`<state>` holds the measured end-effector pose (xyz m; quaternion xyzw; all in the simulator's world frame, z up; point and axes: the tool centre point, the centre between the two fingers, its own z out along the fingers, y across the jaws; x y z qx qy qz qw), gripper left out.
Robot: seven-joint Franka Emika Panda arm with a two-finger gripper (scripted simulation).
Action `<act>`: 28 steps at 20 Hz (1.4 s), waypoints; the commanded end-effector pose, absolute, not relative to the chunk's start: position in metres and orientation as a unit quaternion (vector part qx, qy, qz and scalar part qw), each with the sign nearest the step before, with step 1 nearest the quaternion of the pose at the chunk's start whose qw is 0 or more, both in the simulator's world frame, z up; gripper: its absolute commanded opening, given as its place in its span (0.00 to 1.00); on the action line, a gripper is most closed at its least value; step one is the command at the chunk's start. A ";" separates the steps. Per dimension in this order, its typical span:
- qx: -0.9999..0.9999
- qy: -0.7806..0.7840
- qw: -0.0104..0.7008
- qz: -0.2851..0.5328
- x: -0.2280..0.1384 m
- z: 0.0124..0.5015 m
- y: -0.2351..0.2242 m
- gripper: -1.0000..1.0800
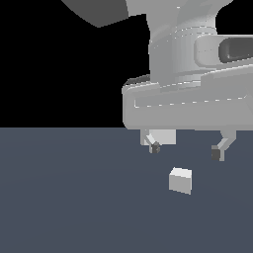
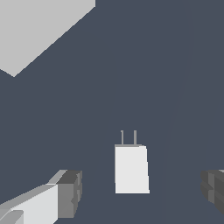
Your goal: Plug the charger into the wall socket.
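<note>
The wall socket [image 2: 41, 30] is cut off at the wrist view's edge; only a plain light-grey corner shows, with no marks or writing readable. In the exterior view the arm's body blocks the area behind the gripper [image 1: 185, 150], and only the lower part of the socket can be made out there. The floor [image 1: 74, 197] is flat dark blue-grey under a black background. The gripper's jaws stand wide apart, gripping nothing. The charger [image 1: 180, 180] rests on the floor below them, untouched; two thin prongs [image 2: 128, 137] project from one end.
</note>
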<state>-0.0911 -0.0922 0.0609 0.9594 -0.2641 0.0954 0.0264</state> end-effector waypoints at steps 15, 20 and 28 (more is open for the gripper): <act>0.960 -0.262 0.026 0.095 -0.090 0.041 -0.091 0.96; 0.960 -0.262 0.025 0.095 -0.091 0.020 -0.091 0.96; 0.960 -0.262 0.025 0.095 -0.090 0.012 -0.091 0.00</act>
